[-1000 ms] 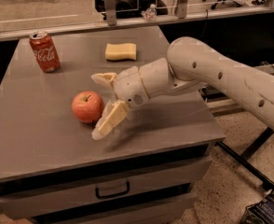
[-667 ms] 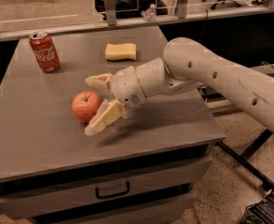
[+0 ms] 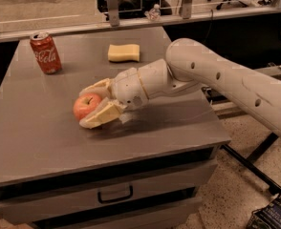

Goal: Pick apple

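Just left of the middle of the grey table (image 3: 40, 147) sits the apple (image 3: 86, 106), resting on the tabletop. It is round, so no side reads as longer than another. Its stem dimple faces up and a little toward the near edge, with the short dark stem standing out of it.

The gripper (image 3: 83, 108) has come in from the right and is pinching the apple. One pale finger lies against its far upper side and the other against its near lower side, close to the tabletop. Both fingers point left. Behind them the white wrist and thick arm (image 3: 226, 80) run off to the right, low over the table and past its right edge.

Well apart from the apple, a red soda can (image 3: 45, 53) stands upright near the far left corner. A yellow sponge (image 3: 124, 52) lies flat toward the far edge, to the right of the can. Below the near edge is a drawer front with a dark handle (image 3: 115, 194).
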{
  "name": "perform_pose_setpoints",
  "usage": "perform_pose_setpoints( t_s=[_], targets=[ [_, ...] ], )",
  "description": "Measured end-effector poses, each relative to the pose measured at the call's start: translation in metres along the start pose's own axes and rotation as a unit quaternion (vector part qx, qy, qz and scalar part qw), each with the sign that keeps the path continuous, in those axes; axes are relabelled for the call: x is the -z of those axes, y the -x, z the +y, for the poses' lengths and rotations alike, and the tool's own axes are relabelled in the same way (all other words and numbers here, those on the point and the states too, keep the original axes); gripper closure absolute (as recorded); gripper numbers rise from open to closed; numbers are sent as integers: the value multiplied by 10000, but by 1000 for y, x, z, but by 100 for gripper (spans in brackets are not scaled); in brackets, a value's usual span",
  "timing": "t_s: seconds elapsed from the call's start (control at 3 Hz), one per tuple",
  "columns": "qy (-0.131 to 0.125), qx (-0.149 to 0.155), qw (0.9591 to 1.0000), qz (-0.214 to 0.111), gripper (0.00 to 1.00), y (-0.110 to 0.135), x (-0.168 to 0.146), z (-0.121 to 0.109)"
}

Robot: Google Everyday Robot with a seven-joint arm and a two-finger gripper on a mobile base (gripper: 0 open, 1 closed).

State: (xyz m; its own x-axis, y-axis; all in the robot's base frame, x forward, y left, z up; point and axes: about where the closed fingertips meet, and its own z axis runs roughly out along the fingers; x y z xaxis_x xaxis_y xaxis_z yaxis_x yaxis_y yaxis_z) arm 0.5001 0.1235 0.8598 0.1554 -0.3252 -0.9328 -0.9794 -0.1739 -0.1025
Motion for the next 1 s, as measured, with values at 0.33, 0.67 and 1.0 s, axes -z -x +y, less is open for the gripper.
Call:
perform_pose_setpoints(
  t_s=[0.33,0.67,1.0],
  targets=[
    [-272,123,9991,-293,85,16,18,-6],
    [-609,390,9959,-538,100,37,48,-10],
    [-609,390,9959,-538,100,37,48,-10]
  ],
)
